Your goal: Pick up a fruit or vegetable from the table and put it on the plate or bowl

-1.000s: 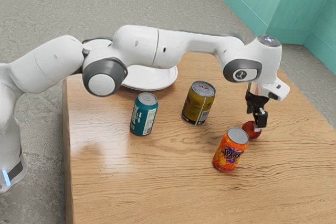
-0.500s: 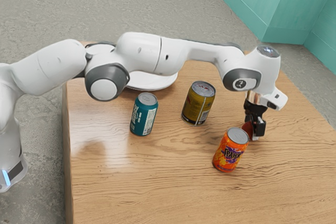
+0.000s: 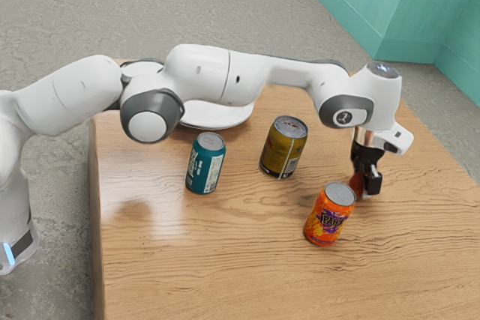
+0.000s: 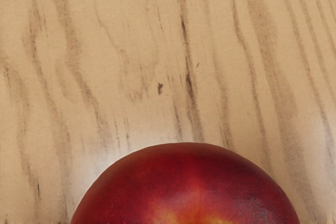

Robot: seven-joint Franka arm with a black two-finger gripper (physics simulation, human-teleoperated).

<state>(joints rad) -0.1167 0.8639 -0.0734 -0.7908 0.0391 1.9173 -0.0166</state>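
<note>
A red apple [image 3: 357, 184] lies on the wooden table [image 3: 225, 260], mostly hidden behind an orange soda can [image 3: 328, 215] and my hand. My black gripper [image 3: 366, 185] is lowered right down at the apple, at table height. In the wrist view the apple [image 4: 184, 187] bulges up large just under the hand, red with a yellow patch. A white plate [image 3: 217, 116] rests at the table's far side, partly covered by my arm.
A yellow-green can [image 3: 283, 147] and a teal can [image 3: 205, 162] stand between the apple and the plate. The orange can stands very near the gripper, on the exterior view's left of it. Teal walls rise at the upper right.
My hand dropped from just above the apple down around it, then shifted slightly toward the exterior view's right. The cans and plate have stayed put.
</note>
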